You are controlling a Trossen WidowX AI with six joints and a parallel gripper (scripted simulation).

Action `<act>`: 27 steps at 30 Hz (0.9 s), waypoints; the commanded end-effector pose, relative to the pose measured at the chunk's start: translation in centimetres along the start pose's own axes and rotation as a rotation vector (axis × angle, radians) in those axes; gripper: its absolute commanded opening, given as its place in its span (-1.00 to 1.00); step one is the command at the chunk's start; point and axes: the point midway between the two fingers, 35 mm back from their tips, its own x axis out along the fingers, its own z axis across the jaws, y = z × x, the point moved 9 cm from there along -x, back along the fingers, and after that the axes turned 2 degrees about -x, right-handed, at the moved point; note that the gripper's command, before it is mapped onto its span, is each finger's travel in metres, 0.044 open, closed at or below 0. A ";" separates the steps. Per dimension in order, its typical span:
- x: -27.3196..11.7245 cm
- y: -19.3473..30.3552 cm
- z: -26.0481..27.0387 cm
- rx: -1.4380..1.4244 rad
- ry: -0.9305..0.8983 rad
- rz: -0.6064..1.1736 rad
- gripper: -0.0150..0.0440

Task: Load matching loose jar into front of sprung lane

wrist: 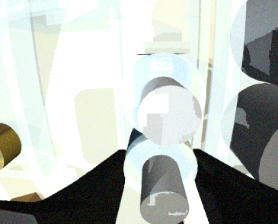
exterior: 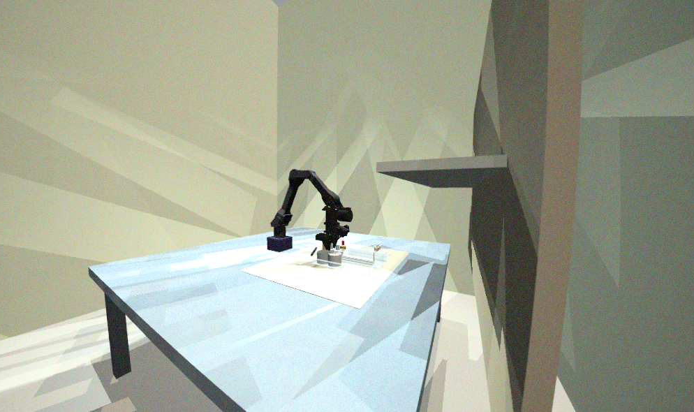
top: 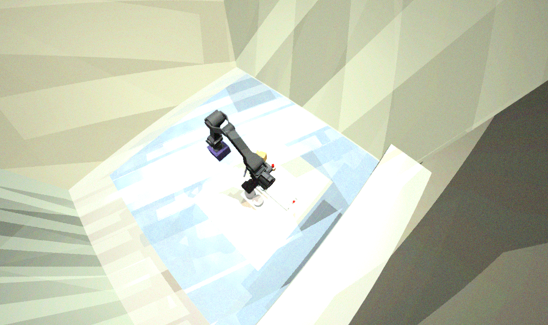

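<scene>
My gripper point(wrist: 158, 155) points down, shut on a jar with a pale blue shoulder and grey neck point(wrist: 164, 190). Another jar of the same look point(wrist: 170, 114) stands just ahead, between the clear walls of the lane point(wrist: 212, 81) point(exterior: 359, 260). The held jar is in line in front of it, and the two overlap in the wrist view; whether they touch is unclear. The pusher plate point(wrist: 167, 48) shows behind the lane jar. The low front stop and the held jar's base are hidden, so its height above the lane floor cannot be told.
Two wide dark grey jars point(wrist: 248, 129) point(wrist: 265, 42) stand close on the wrist view's right. A gold-brown cylinder point(wrist: 8, 145) lies at its left. A red-capped bottle point(top: 273, 166) point(exterior: 343, 245), a yellow object point(top: 261, 155) and a dark stick point(exterior: 313, 251) are near the arm.
</scene>
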 end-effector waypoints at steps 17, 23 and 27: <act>0.0 0.2 0.0 0.003 0.002 -0.012 -0.49; 0.0 0.3 0.0 0.003 0.002 -0.012 -0.49; 0.0 0.3 0.0 0.003 0.002 -0.012 -0.49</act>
